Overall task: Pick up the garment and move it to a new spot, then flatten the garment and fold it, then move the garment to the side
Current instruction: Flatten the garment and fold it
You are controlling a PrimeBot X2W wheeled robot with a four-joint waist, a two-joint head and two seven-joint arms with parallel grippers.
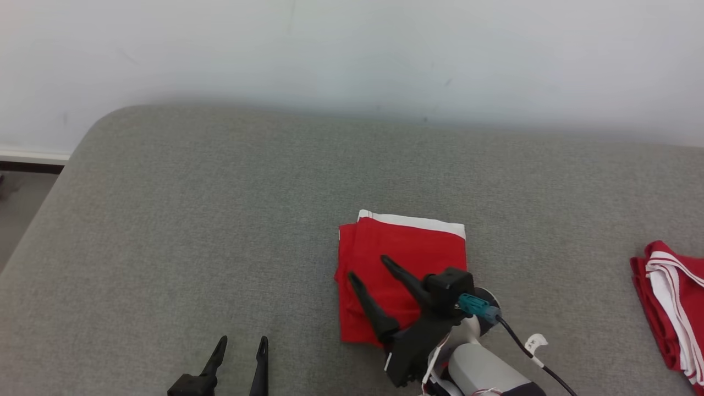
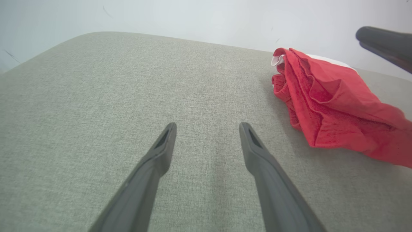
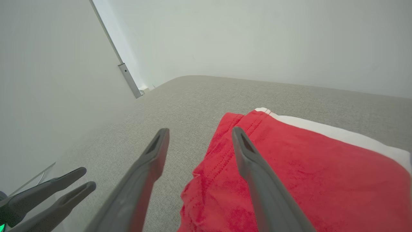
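Red garment (image 1: 404, 258), folded to a rough rectangle with a white band along its far edge, lies on the grey woven bench (image 1: 192, 220), right of centre.

Head view: right gripper (image 1: 367, 267) sits over the near left part of the garment, jaws apart, nothing between them. It is clear of the cloth. Left gripper (image 1: 243, 339) is at the near edge, left of the garment and well apart from it, jaws apart and empty. A second red-and-white cloth (image 1: 671, 308) lies folded at the far right of the bench. Pale wall (image 1: 352, 49) behind.

Left wrist view: left gripper (image 2: 208, 125) points over bare bench (image 2: 128, 80), jaws wide. Garment (image 2: 331, 106) off to the right, its edge layers loose and rumpled.

Right wrist view: right gripper (image 3: 200, 130) jaws apart. One finger lies over the red cloth (image 3: 305, 167), the other over bare bench (image 3: 193, 93) just past the garment's left edge. Left gripper (image 3: 87, 178) shows at lower left.
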